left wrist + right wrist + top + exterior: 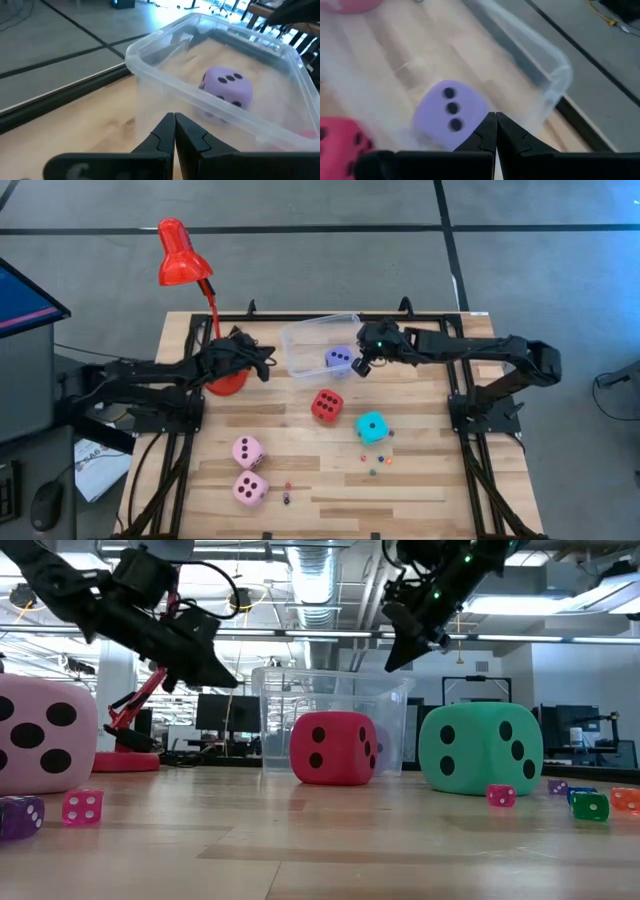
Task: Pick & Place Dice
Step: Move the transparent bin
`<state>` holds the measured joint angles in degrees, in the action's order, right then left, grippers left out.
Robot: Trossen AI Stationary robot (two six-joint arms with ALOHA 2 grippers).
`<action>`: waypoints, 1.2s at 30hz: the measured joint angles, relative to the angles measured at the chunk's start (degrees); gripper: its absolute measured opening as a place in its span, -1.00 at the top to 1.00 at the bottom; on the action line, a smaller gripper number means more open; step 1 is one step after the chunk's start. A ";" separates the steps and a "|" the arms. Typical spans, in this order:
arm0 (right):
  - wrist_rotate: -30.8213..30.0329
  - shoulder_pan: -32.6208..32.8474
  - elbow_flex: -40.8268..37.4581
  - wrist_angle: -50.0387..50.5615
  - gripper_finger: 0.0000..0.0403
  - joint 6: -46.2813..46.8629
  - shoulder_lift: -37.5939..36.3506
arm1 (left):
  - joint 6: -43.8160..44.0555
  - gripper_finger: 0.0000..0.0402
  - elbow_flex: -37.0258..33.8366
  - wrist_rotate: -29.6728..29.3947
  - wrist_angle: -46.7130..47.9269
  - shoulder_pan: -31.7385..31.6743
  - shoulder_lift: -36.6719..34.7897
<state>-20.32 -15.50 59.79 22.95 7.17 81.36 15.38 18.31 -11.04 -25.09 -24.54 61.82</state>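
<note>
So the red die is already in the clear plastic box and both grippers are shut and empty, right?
Not quite: the die in the clear plastic box is the lavender one; the red die sits on the table, as the high view shows. Both the left gripper and right gripper are shut and empty.

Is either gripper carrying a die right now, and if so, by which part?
Neither. The left gripper and right gripper are both shut on nothing; the lavender die sits loose in the clear bin.
</note>
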 joint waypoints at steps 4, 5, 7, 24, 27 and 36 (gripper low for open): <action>4.45 -3.34 0.00 0.38 1.00 -1.72 0.45 | 0.00 1.00 0.23 0.52 -2.79 -2.61 3.70; 5.83 -4.12 0.00 0.24 1.00 -2.39 0.44 | 0.00 1.00 0.54 1.43 -2.79 -3.28 4.43; 8.36 -5.60 0.00 0.16 1.00 -2.92 0.53 | 0.00 1.00 1.39 4.30 -2.92 -4.48 6.10; 17.51 -6.63 0.05 6.35 1.00 -4.51 0.55 | -1.92 1.00 7.81 5.42 -4.62 -6.72 16.42; 17.49 -6.57 0.09 7.35 1.00 -4.28 0.51 | -2.47 1.00 8.02 5.41 -4.76 -6.75 16.66; 17.47 -4.60 0.09 8.01 1.00 -2.68 0.51 | -3.52 1.00 8.02 5.39 -5.87 -8.50 16.66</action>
<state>-2.85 -20.10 59.88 30.96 4.50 81.87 11.86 26.33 -5.66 -30.96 -33.05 78.48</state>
